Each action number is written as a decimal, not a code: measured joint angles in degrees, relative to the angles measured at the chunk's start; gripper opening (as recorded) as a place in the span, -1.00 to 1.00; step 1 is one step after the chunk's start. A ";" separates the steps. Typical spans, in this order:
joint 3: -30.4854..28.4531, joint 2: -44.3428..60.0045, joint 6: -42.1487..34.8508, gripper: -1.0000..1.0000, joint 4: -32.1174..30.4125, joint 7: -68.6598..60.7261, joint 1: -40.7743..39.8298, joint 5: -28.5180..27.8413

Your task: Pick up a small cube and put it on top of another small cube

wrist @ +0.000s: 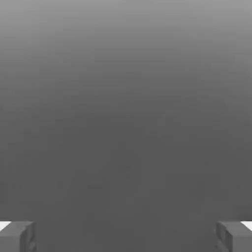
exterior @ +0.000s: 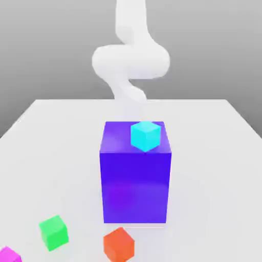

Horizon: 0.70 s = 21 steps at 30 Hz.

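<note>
A small cyan cube (exterior: 146, 135) rests on top of a large blue block (exterior: 135, 174) in the middle of the white table. Near the front edge lie a small green cube (exterior: 53, 232), a small orange cube (exterior: 118, 244) and a small magenta cube (exterior: 9, 255), which the frame edge cuts off. The white arm (exterior: 130, 56) rises behind the blue block, well above the table. In the hand view my gripper (wrist: 126, 236) is open, its two grey fingertips (wrist: 17, 236) far apart with nothing between them, facing a plain grey background.
The white table (exterior: 215, 153) stretches out on both sides of the blue block. The three loose cubes sit close together at the exterior view's front left.
</note>
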 joint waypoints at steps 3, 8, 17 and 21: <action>-1.55 6.53 1.34 0.00 1.06 0.06 -0.74 0.36; -4.22 16.91 3.47 0.00 2.75 -0.10 -1.86 1.26; -8.70 35.63 7.26 0.00 5.78 -1.51 -4.75 4.51; -9.77 44.02 8.88 0.00 7.14 -2.42 -7.10 6.38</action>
